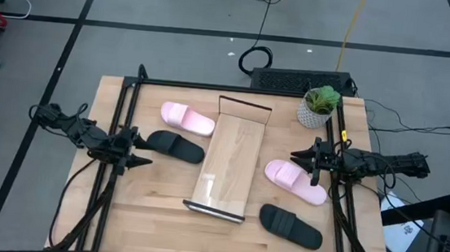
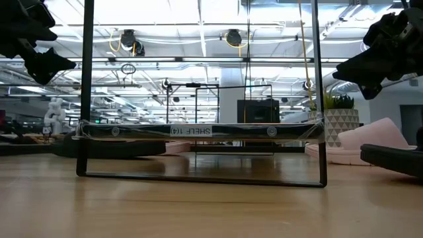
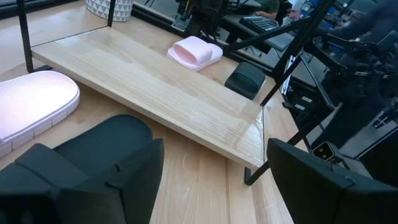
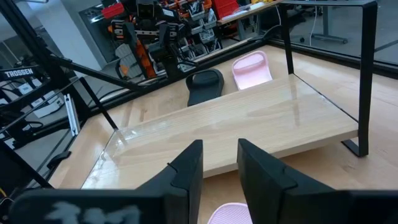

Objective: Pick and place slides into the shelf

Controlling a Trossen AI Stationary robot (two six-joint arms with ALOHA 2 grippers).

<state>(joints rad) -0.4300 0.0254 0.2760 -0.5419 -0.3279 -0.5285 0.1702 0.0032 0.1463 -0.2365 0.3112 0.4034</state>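
Observation:
The shelf (image 1: 230,163), a light-wood board on a thin dark frame, stands in the middle of the table. Left of it lie a pink slide (image 1: 186,118) and a black slide (image 1: 176,146), soles down. Right of it lie another pink slide (image 1: 295,182) and another black slide (image 1: 290,226). My left gripper (image 1: 137,149) hovers open by the left black slide (image 3: 112,143), its fingers wide apart with nothing between them. My right gripper (image 1: 300,159) hovers over the right pink slide (image 4: 227,214), open by a narrow gap (image 4: 219,168), and is empty.
A potted plant (image 1: 318,106) stands at the table's far right corner. Dark frame rails (image 1: 114,133) run along the table's left and right sides under both arms. A keyboard (image 1: 298,81) lies beyond the right edge. Bare tabletop (image 1: 160,218) shows along the near edge.

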